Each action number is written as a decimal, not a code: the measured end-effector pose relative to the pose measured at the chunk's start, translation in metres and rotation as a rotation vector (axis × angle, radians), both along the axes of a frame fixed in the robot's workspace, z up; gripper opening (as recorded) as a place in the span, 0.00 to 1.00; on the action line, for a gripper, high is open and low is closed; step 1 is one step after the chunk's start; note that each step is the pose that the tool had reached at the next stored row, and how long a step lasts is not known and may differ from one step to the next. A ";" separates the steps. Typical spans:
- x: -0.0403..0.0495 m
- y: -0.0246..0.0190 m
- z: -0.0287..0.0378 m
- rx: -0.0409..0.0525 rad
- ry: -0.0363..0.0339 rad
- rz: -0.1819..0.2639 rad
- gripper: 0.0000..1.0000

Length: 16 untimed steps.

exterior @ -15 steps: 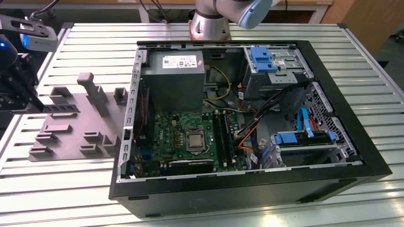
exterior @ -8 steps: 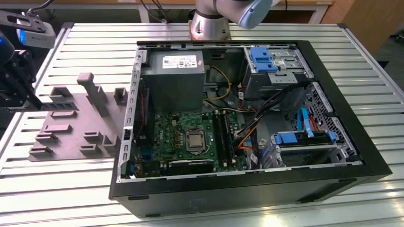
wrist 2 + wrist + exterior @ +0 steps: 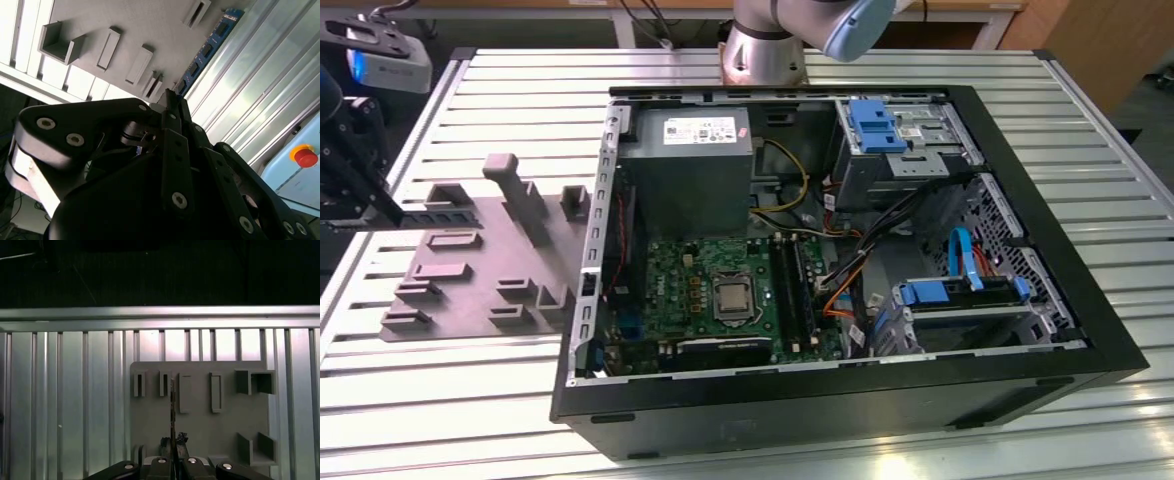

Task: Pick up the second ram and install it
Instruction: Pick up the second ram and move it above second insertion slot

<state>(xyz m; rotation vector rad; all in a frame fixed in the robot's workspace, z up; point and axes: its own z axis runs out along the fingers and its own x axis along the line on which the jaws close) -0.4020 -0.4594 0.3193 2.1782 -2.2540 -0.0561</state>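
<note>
Second wrist view: end effector [image 3: 169, 99] pinches flat ram [image 3: 206, 49]

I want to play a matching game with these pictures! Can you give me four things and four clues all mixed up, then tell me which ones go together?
Things
1. memory stick
2. grey plate
3. red button
4. computer case

Clues
A. black, with its side open
B. sits on a pale blue box
C. pinched in the tool
D. lies flat on the metal table, beside the case

Pairs: 1-C, 2-D, 3-B, 4-A
</note>
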 end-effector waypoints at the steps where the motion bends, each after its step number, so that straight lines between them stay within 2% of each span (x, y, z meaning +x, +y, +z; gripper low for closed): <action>1: 0.0000 0.0000 0.0011 0.0000 0.0000 0.000 0.14; 16: 0.0000 0.0002 0.0173 0.0000 0.0001 0.000 0.14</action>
